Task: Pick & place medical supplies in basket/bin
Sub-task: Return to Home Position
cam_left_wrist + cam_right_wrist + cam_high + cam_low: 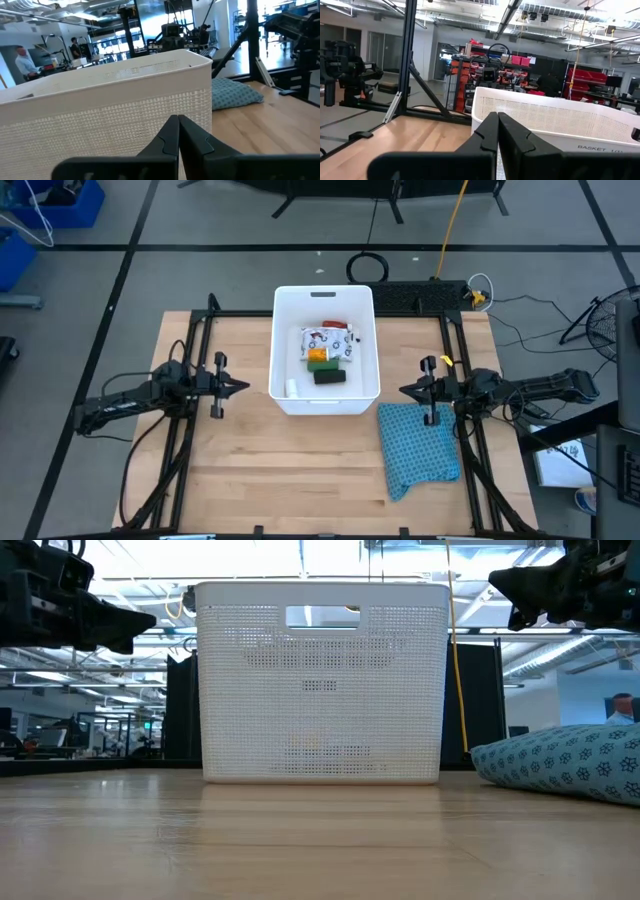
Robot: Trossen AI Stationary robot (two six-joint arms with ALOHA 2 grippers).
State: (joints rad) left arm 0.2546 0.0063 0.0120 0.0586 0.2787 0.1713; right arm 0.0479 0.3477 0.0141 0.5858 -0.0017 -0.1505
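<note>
The white plastic tub (326,350) stands on the table's far middle; its perforated wall (320,685) fills the low view. Inside it lie the flat white packet with prints (325,338), an orange item (317,356), a green block (321,366), a black block (329,378) and a small white bottle (291,388). The red tube lies just beyond the packet. My left gripper (246,388) hovers shut to the tub's left, pointing at it (178,120). My right gripper (402,391) hovers shut to the tub's right (497,117).
A blue knitted cloth (419,447) lies on the table's near right, below the right arm; it also shows in the low view (565,762). Bare wooden table (280,470) stretches along the near side. Dark frame rails (190,360) flank both arms. People stand in the room beyond.
</note>
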